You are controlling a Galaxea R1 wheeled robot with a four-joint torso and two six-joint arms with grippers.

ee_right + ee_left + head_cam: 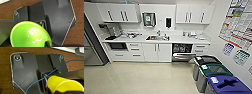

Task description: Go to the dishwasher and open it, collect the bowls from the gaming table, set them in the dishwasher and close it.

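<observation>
Ahead of you runs a long white counter (179,39) with a small steel sink (154,38) and tap set into it. Above it hang white wall cabinets (117,12), a steel paper-towel dispenser (149,19) and a dark soap dispenser (168,22). A black built-in oven (117,46) sits under the counter's left end, beside white drawers (135,49). Along the right wall you see three waste bins: a black-lidded one (207,60), a green-lidded one (215,70) and a blue-lidded one (230,85). Colourful posters (239,23) cover that wall. The floor (134,77) is pale and glossy.
</observation>
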